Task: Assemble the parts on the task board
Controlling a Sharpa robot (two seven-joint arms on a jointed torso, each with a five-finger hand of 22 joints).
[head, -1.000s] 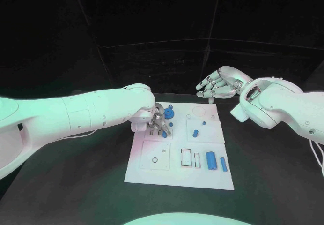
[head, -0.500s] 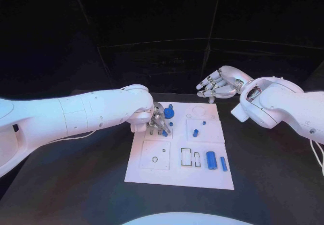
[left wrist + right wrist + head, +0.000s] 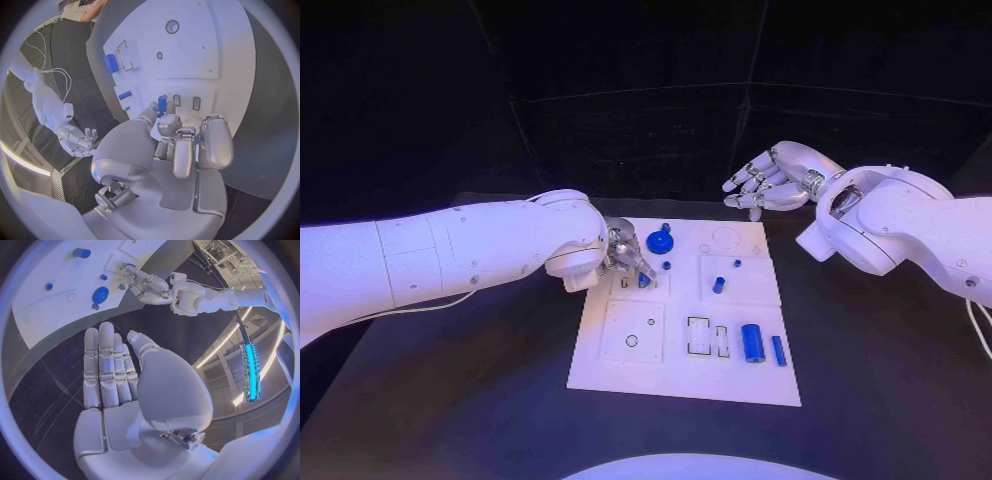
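1. A robotics lab, by every sign: dark panelled walls (image 3: 646, 110) close in at twelve o'clock behind the black table (image 3: 473, 400).
2. Long ceiling strip lights (image 3: 250, 365) glow overhead.
3. White cables (image 3: 53, 75) trail across the dark surface.

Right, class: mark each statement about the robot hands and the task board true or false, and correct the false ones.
1. The left robot hand is over the task board's far left part. True.
2. The right robot hand holds a blue part. False: it is held off the board's far edge, fingers apart, holding nothing.
3. A large blue cylinder lies on the board's near right part. True.
4. The round blue disc lies on the black table beside the board. False: it is on the board, at its far end.
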